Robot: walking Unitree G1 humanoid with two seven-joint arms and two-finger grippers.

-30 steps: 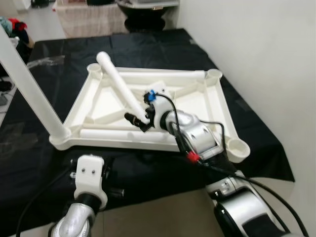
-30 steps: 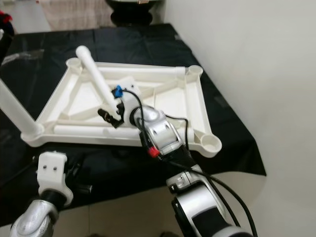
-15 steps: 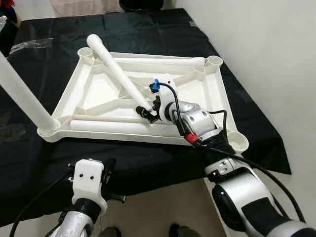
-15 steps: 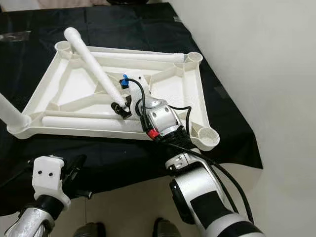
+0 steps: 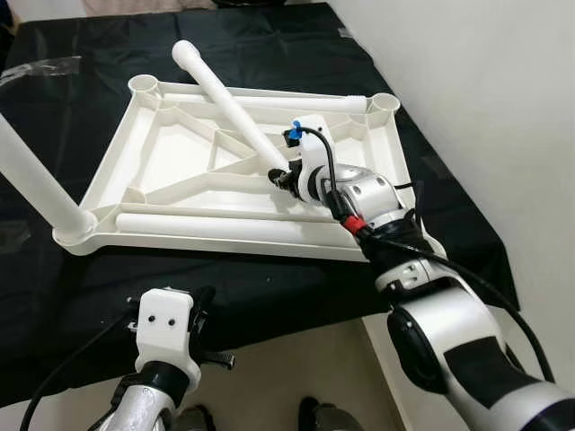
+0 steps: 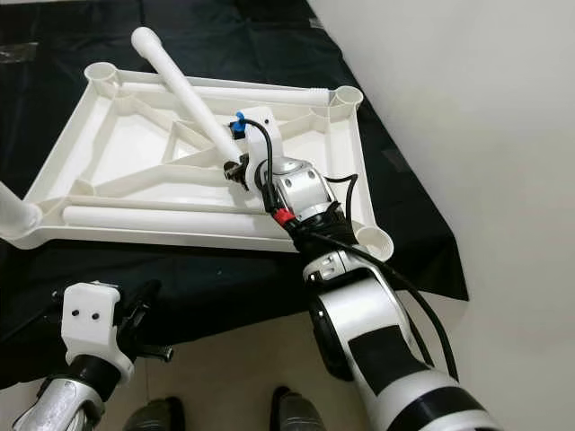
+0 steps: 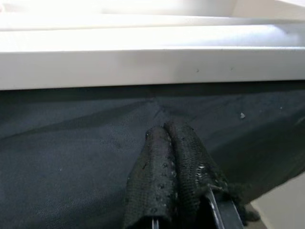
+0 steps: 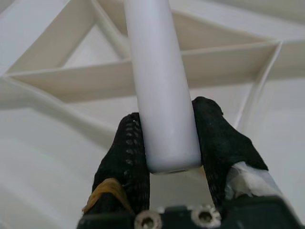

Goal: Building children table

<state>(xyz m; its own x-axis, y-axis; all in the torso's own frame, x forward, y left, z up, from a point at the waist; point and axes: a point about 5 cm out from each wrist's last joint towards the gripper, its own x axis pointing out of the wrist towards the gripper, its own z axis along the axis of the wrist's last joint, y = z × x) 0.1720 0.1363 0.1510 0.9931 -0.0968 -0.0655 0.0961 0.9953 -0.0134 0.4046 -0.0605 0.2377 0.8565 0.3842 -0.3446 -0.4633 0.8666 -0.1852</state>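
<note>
A white children's tabletop [image 5: 180, 154] lies upside down on a black cloth. One white leg [image 5: 38, 184] stands in its near-left corner socket, slanting up to the left. A second leg [image 5: 229, 230] lies loose along the near rim. My right gripper [image 5: 283, 176] is shut on the near end of a third leg [image 5: 229, 103], which slants up over the tray's far rim. In the right wrist view both black fingers [image 8: 121, 157] clamp that leg [image 8: 159, 90]. My left gripper [image 7: 169, 143] is shut and holds nothing, low over the cloth in front of the near rim.
The black cloth [image 5: 72, 278] covers a table under the tabletop, with beige floor [image 5: 296, 359] at its near edge. A white wall [image 5: 503, 108] runs close along the right side. Empty sockets sit at the far-left [image 5: 144, 85] and far-right [image 5: 384, 102] corners.
The camera has shifted. My right gripper has moved the held leg only a little. The left gripper stays low and shut.
</note>
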